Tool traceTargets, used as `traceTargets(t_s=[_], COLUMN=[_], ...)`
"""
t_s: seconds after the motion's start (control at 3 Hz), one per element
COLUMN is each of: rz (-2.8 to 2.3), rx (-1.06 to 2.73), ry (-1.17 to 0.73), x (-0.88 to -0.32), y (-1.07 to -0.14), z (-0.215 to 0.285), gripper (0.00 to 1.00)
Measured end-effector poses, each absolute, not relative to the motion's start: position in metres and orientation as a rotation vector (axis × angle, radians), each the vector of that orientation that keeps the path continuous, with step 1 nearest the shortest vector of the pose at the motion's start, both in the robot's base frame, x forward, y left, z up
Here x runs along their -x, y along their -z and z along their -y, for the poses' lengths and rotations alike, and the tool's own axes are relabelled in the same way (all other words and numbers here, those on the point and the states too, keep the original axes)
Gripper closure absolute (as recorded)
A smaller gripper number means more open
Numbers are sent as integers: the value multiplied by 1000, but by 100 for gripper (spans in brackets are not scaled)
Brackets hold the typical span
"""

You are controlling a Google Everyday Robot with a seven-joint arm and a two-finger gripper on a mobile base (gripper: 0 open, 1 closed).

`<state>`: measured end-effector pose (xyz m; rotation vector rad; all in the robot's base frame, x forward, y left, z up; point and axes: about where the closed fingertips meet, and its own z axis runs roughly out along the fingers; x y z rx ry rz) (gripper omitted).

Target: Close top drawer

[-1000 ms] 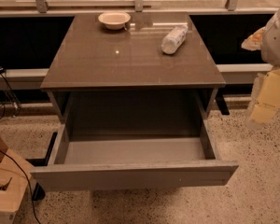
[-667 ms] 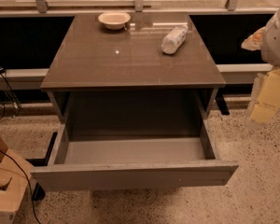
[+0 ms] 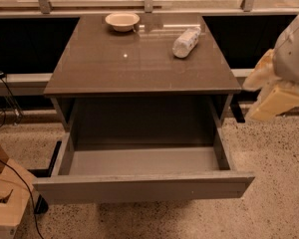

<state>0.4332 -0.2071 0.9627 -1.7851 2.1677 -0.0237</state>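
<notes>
top drawer (image 3: pixel 144 187) – pulled far out under the cabinet (image 3: pixel 139 59), flat grey handleless front nearest, grey inner floor showing | gripper (image 3: pixel 275 99) – hangs at the cabinet's right side, apart from the drawer; its state cannot be told | on top: bottle (image 3: pixel 186 42), bowl (image 3: pixel 122 21)

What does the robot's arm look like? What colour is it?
The arm is white, smooth and rounded, like a big shell. At its end is the gripper, at the right edge of the view beside the cabinet. It is pale yellowish tan and blocky, with flat sides. No cables or writing show on either.
</notes>
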Motion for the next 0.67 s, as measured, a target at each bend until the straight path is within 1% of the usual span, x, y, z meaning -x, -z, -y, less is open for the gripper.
traceTargets(t_s=[0.33, 0.67], rz=[-2138, -2133], rx=[1787, 1784], ry=[-124, -119], x=[-421, -420], y=[-933, -937], z=[197, 195], gripper=[74, 97])
